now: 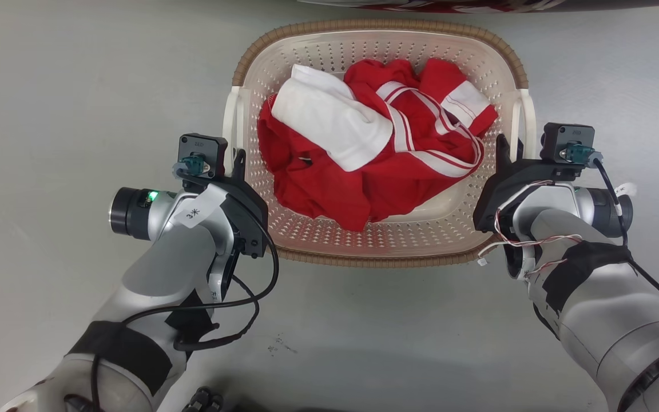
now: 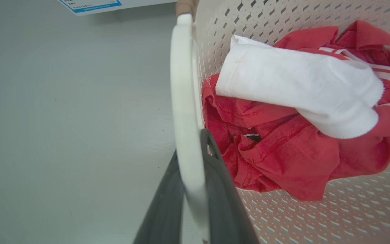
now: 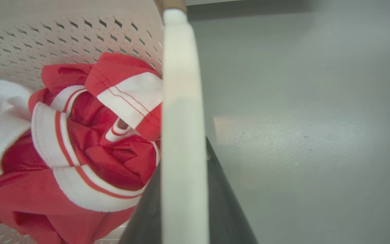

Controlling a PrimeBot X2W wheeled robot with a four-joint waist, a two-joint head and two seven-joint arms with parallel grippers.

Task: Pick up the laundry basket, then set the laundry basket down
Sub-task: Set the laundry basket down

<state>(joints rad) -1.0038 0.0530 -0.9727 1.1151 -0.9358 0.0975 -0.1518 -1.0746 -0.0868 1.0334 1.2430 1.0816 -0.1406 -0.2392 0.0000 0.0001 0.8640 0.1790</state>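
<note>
Our left jaws grip the laundry basket's (image 1: 381,26) left side handle (image 2: 183,101), our right jaws its right handle (image 3: 181,118), red-and-white clothes (image 1: 375,183) inside.

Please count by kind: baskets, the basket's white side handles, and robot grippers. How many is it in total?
laundry basket: 1
white side handles, left handle and right handle: 2
grippers, left gripper and right gripper: 2
Total: 5
</note>
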